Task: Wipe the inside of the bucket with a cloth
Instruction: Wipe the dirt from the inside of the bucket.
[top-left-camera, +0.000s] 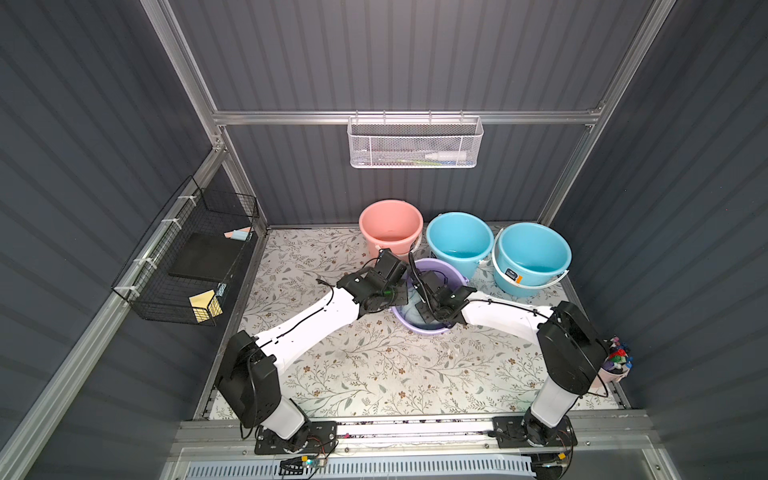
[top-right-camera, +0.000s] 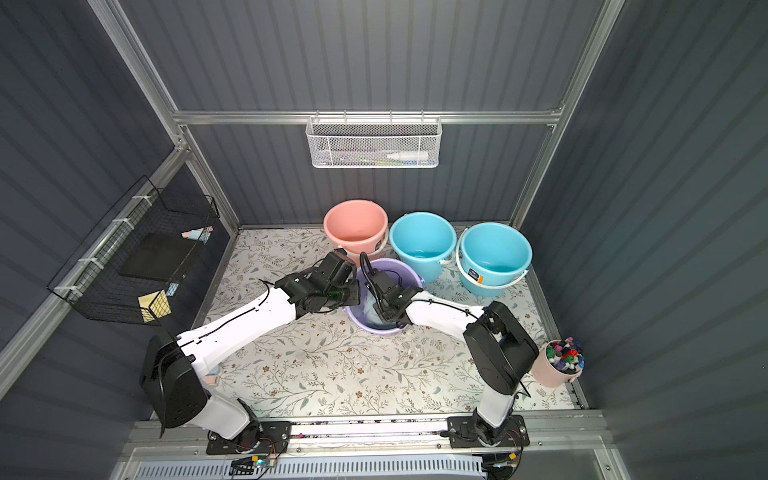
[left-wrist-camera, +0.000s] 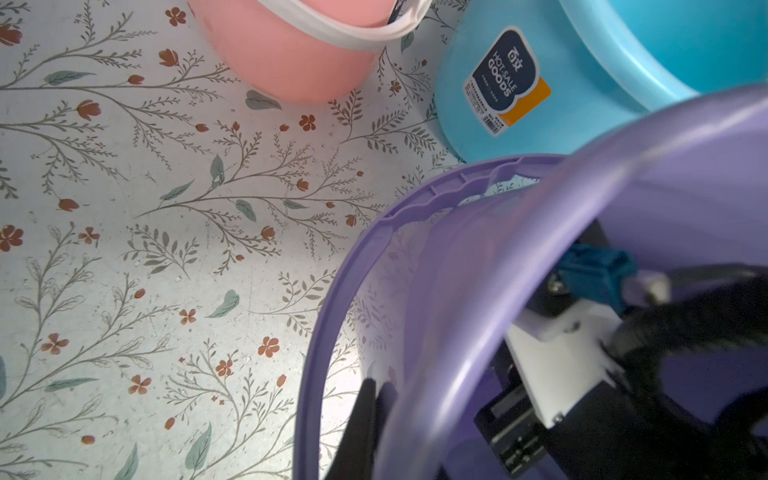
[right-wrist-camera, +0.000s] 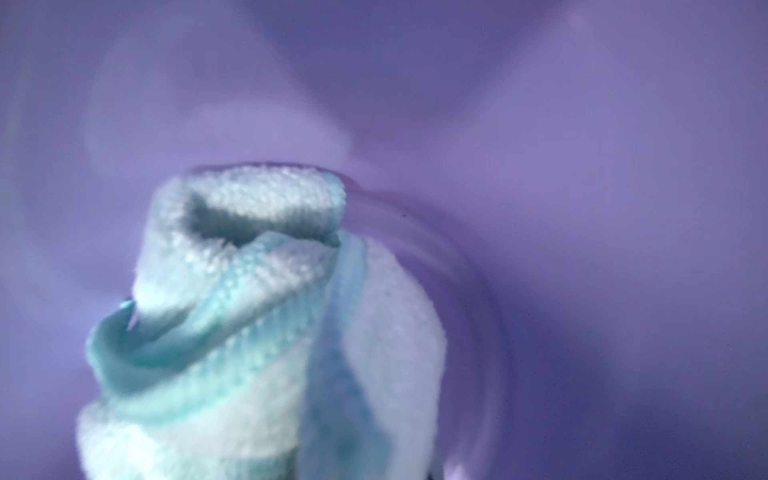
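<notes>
The cloth (right-wrist-camera: 249, 332) is inside the purple bucket (right-wrist-camera: 582, 166). In the right wrist view it runs as a bunched roll from the near edge to the bucket's inner surface, where its folded tip touches. The right jaws are hidden by the cloth there and by the wrist in both top views; they are closed, clamped on the cloth. A patch of the cloth (top-left-camera: 409, 313) shows below the right arm (top-left-camera: 498, 316). The left jaws are together on the bucket's wall at the rim, with one dark finger (left-wrist-camera: 365, 415) outside it.

There is one cloth and there are four buckets: the purple bucket (top-left-camera: 436, 264), one pink bucket (top-left-camera: 390, 224) and two blue buckets (top-left-camera: 459, 237) (top-left-camera: 532, 253), these three in a row just behind it. There are two baskets, a white mesh one (top-left-camera: 415, 143) on the back rail and a black wire one (top-left-camera: 187, 257) on the left wall, and one pink cup (top-right-camera: 552, 370) of coloured bits.

The worktop (top-left-camera: 374, 365) has a pale floral cover. Dark grey ribbed walls in an aluminium frame enclose it.
</notes>
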